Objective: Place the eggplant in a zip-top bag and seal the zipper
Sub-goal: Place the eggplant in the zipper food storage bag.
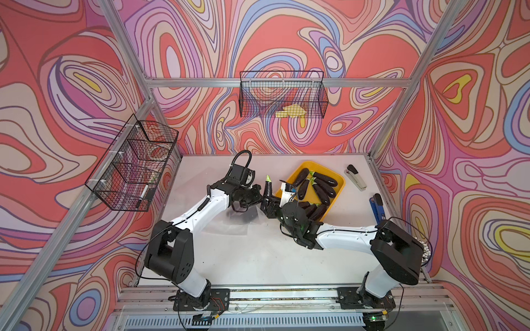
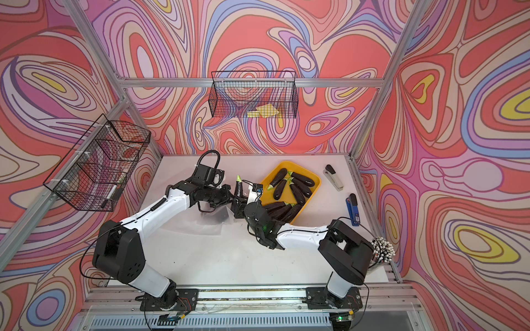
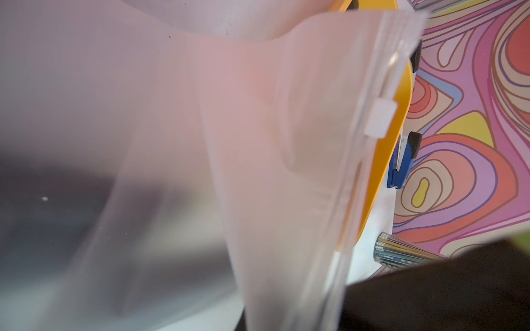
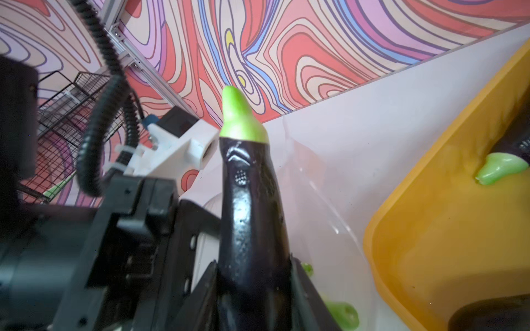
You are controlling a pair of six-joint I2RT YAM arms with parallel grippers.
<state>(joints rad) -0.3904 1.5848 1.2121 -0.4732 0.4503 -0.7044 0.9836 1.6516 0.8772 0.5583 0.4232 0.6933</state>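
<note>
Right fingers [image 4: 304, 292]: clamped on the eggplant [image 4: 252, 215], upright, green stem up
Left fingers [image 1: 256, 192]: closed on the zip-top bag [image 3: 286, 143] edge, raised off the tabletop [image 1: 243, 258]
Eggplant position: between left fingers and yellow tray [image 1: 341, 183]

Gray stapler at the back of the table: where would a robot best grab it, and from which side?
Probably the middle of the gray stapler, from straight above, pinching across its narrow width. It lies flat on the table, long and slim, with bare surface along both long sides, so there is room to reach down.
</note>
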